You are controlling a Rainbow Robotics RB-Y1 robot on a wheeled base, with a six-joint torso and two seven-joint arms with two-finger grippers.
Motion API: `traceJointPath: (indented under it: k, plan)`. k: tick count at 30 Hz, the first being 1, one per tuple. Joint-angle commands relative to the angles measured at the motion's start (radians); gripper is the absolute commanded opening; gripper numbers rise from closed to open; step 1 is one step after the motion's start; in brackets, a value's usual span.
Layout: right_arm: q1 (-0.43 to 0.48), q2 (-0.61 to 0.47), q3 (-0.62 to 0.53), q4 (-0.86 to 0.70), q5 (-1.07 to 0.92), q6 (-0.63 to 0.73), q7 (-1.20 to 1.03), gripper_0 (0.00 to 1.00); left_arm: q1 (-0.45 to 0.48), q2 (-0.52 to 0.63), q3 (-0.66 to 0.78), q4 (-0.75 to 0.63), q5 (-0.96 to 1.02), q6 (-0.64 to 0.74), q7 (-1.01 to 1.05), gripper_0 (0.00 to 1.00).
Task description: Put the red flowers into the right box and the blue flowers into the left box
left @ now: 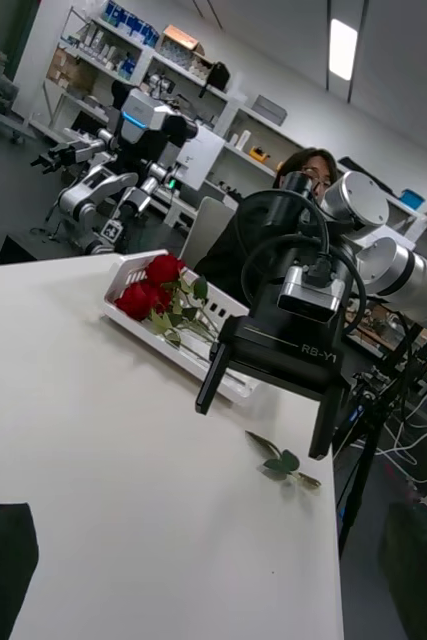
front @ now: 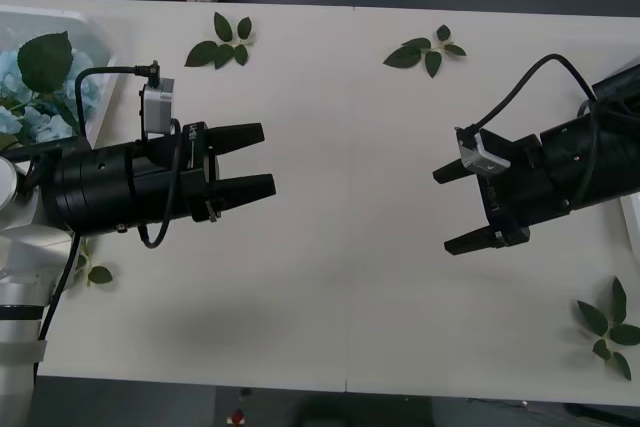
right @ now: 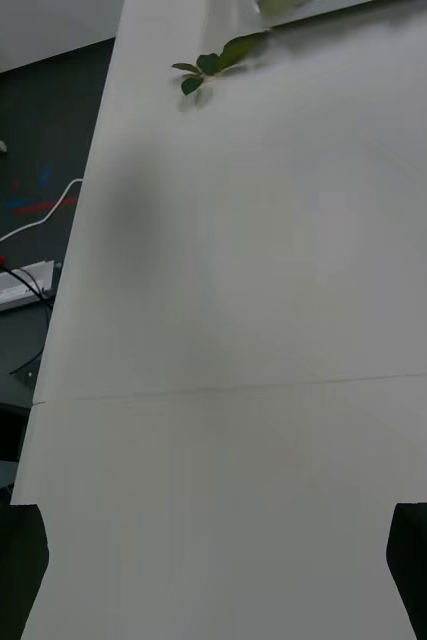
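1. Left gripper (front: 262,159) is held open and empty over the table (front: 340,277).
2. Right gripper (front: 455,207) is spread open too.
3. Blue flowers (front: 40,87) are piled in the left box (front: 95,37), well behind the fingers.
4. Red flowers (left: 148,290) are parked in the right box (left: 123,262), behind the right gripper.

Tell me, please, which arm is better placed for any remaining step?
Neither, it seems: the red flowers lie in the right box, the blue flowers in the left box, and the left pincer and right pincer hover open.
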Motion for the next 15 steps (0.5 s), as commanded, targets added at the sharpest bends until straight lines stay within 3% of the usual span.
traceJointPath:
  k: [1, 15]
  plan:
    - [-0.020, -0.009, -0.002, -0.031, 0.014, -0.001, 0.028, 1.00, -0.020, -0.009, -0.014, -0.035, 0.010, -0.003, 0.016, 1.00]
    - [-0.020, -0.009, -0.002, -0.031, 0.014, -0.001, 0.028, 1.00, -0.020, -0.009, -0.014, -0.035, 0.010, -0.003, 0.016, 1.00]
